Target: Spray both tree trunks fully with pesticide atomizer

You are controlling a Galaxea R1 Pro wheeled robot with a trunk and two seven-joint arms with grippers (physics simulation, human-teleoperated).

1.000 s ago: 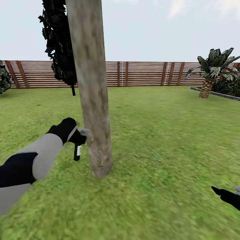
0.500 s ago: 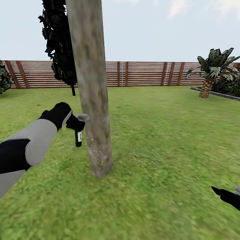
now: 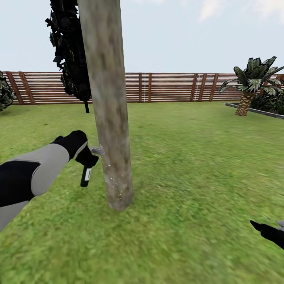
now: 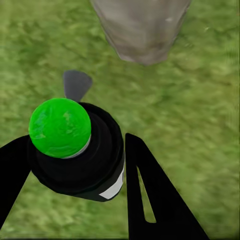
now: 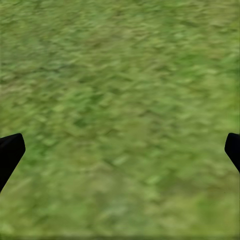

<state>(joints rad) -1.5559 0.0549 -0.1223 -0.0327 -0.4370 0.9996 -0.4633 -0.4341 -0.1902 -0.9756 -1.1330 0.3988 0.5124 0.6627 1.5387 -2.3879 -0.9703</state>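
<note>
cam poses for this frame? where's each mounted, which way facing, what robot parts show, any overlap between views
Head view: on the robot's head, facing forward and down over the lawn at the tree trunk and fence; left arm and left claw holding the atomizer, right claw at the edge.
Left wrist view: near the left claw, looking down its fingers at the atomizer.
Right wrist view: facing grass; fingertips wide apart.
Shared: head and left wrist views both show the atomizer and trunk.

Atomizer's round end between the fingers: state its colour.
Bright green, on the black pesticide atomizer; the left wrist view shows it best.
</note>
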